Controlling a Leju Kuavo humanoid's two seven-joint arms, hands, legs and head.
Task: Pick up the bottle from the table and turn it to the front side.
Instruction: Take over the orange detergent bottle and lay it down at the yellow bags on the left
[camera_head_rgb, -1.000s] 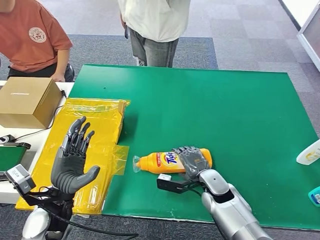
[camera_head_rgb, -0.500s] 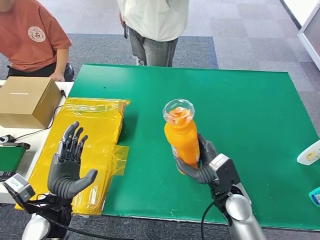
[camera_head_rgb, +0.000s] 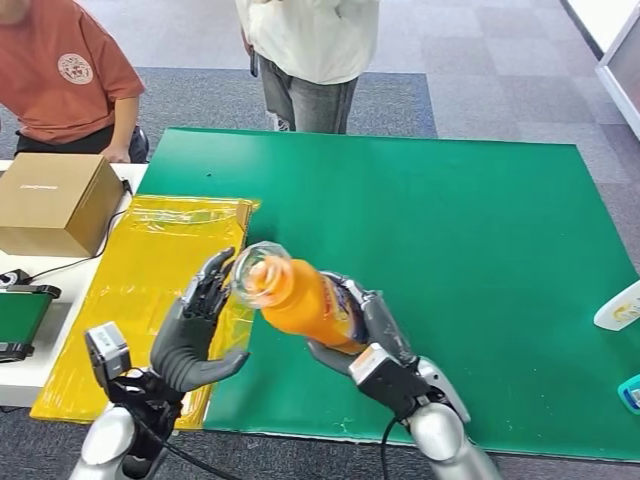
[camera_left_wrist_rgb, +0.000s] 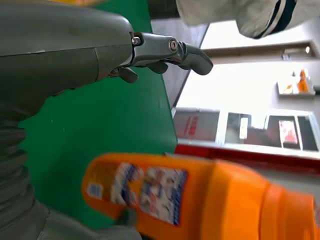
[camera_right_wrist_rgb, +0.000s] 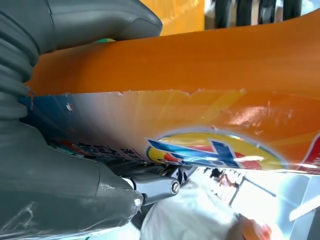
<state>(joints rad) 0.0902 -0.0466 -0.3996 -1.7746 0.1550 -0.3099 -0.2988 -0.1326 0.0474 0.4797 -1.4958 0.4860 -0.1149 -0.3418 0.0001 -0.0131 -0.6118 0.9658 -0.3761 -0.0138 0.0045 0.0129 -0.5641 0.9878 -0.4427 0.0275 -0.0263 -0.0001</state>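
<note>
My right hand (camera_head_rgb: 370, 335) grips the orange Tide bottle (camera_head_rgb: 306, 297) around its lower body and holds it in the air above the green table's (camera_head_rgb: 468, 210) front edge. The bottle is tilted, its clear-wrapped cap end pointing left toward my left hand (camera_head_rgb: 192, 330). My left hand is open, fingers spread, right beside the cap; I cannot tell whether they touch. The left wrist view has the bottle (camera_left_wrist_rgb: 203, 195) blurred, with its label facing the camera, below the spread fingers (camera_left_wrist_rgb: 166, 50). The bottle's label (camera_right_wrist_rgb: 211, 150) is against my right hand (camera_right_wrist_rgb: 56, 175) in the right wrist view.
A yellow plastic bag (camera_head_rgb: 158, 270) lies on the table's left end. A cardboard box (camera_head_rgb: 56, 200) sits on a white side table. One person stands behind the table, and one in an orange shirt (camera_head_rgb: 64, 70) sits at its left. A white bottle (camera_head_rgb: 619, 305) lies at the right edge.
My right hand lifted the bottle off the table, stood it upright, then tilted it leftward. My left hand moved right and up to meet the cap end.
</note>
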